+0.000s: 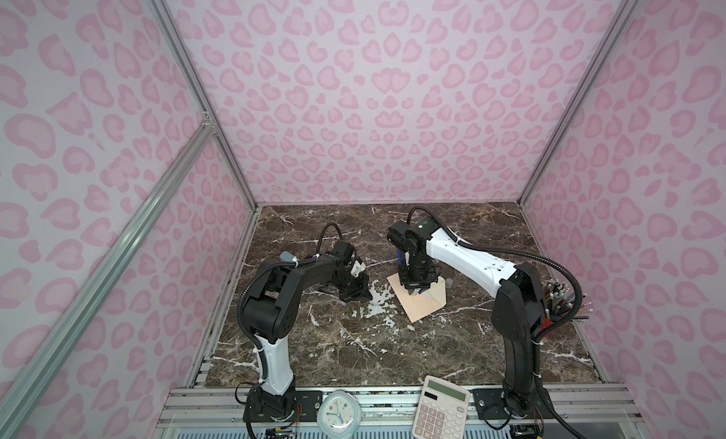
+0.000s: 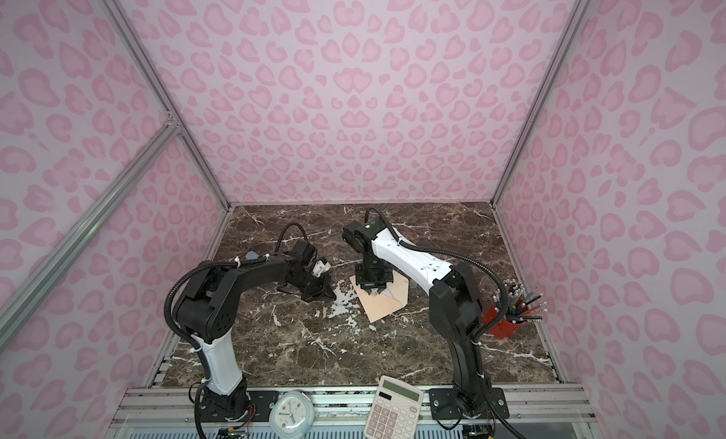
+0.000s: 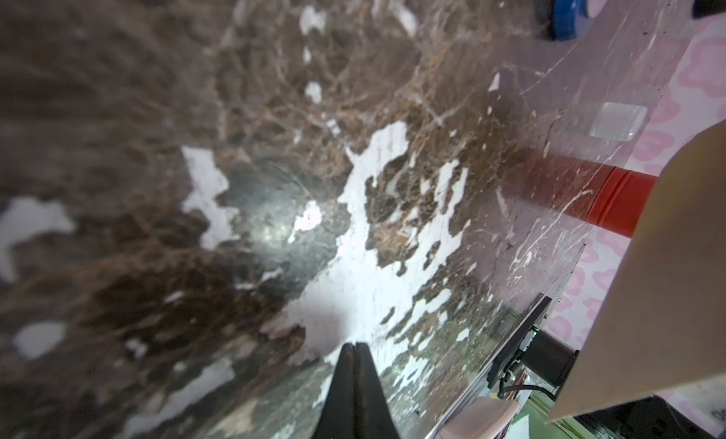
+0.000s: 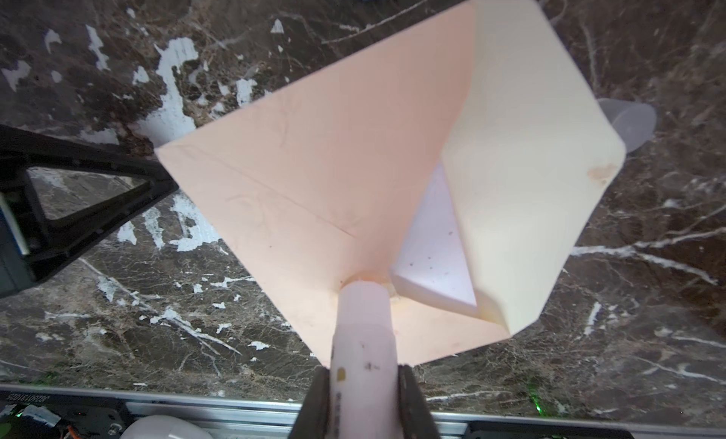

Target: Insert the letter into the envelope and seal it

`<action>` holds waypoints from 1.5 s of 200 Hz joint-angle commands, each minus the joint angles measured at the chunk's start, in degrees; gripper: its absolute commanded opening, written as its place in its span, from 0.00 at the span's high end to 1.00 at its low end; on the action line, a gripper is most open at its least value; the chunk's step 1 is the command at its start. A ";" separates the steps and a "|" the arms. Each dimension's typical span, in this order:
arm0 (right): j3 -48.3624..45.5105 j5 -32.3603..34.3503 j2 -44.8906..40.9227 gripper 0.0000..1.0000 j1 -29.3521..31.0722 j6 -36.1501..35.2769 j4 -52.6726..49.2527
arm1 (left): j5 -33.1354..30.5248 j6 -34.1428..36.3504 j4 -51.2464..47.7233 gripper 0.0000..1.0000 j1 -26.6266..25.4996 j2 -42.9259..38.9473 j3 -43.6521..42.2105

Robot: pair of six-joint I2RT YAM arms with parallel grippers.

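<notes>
R fingers [image 4: 414,409] clamped glue stick [image 4: 363,339] on envelope [image 4: 314,181]; L fingers [image 3: 345,397] clenched, empty. Needed light strokes along flap [image 4: 530,162] edge.

We see a robot lab's test booth rather than a home: pink leopard-print panels [image 1: 353,103] on aluminium framing [image 1: 118,244] wall in a marble-look tabletop [image 1: 353,358]. At its six o'clock edge a metal rail [image 1: 387,397] carries the bolted left arm [image 1: 271,362] and right arm [image 1: 518,339], with a clock [image 1: 337,415] and calculator [image 1: 440,411] as props. A red pencil cup [image 2: 506,319] stands at three o'clock.
</notes>
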 commanded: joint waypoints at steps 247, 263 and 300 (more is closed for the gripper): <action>0.26 -3.98 9.36 1.00 3.33 1.81 8.85 | 2.19 -5.98 9.41 0.96 -1.85 2.41 -1.80; 0.09 -3.73 9.11 1.00 3.13 1.77 8.68 | 0.24 -4.16 6.02 0.96 -1.84 3.23 -0.93; -0.88 -3.49 8.13 1.00 2.71 1.69 8.74 | -2.72 -2.04 1.91 0.96 -1.76 4.75 0.68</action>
